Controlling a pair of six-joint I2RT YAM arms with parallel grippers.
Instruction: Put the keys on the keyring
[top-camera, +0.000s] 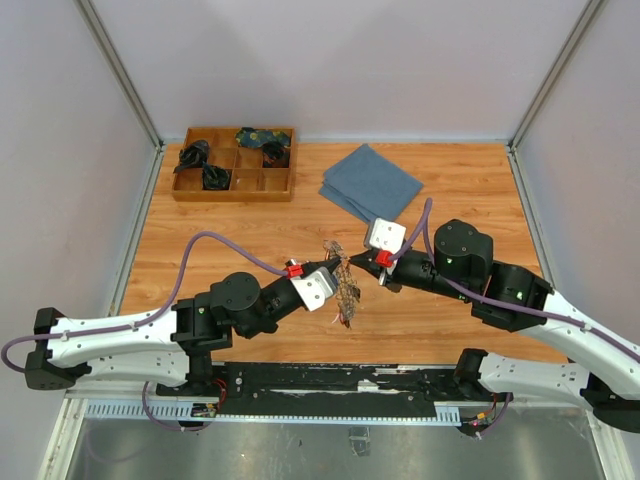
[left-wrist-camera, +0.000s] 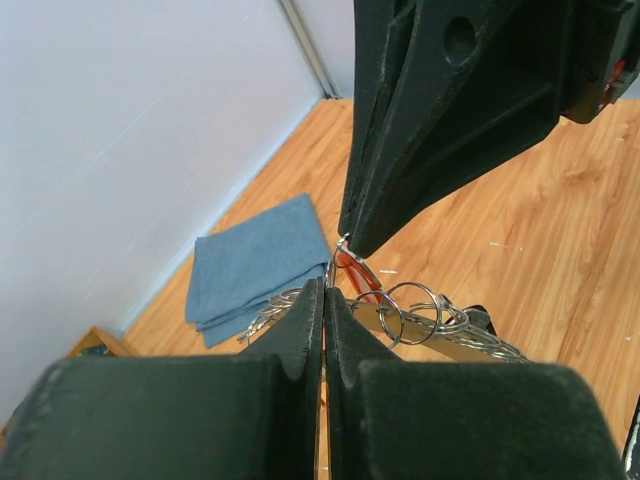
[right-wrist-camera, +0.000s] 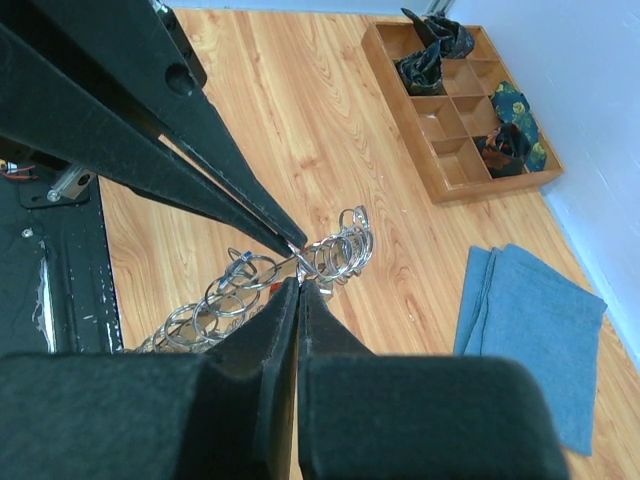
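The keyring (top-camera: 346, 288), a spiky silver bunch crowded with keys (left-wrist-camera: 478, 344) and small split rings (right-wrist-camera: 340, 252), hangs above the wooden table between both arms. My left gripper (top-camera: 338, 264) comes in from the left, shut on the ring's thin metal wire (left-wrist-camera: 325, 288). From the right, my right gripper (top-camera: 356, 262) meets it tip to tip and is shut on the same wire (right-wrist-camera: 300, 284). A red tag (left-wrist-camera: 354, 274) shows just behind the left fingertips. Most of the bunch dangles below the two grippers.
A wooden compartment tray (top-camera: 235, 186) holding dark bundled items stands at the back left. A folded blue cloth (top-camera: 370, 183) lies at the back centre-right. Grey walls enclose the table on three sides.
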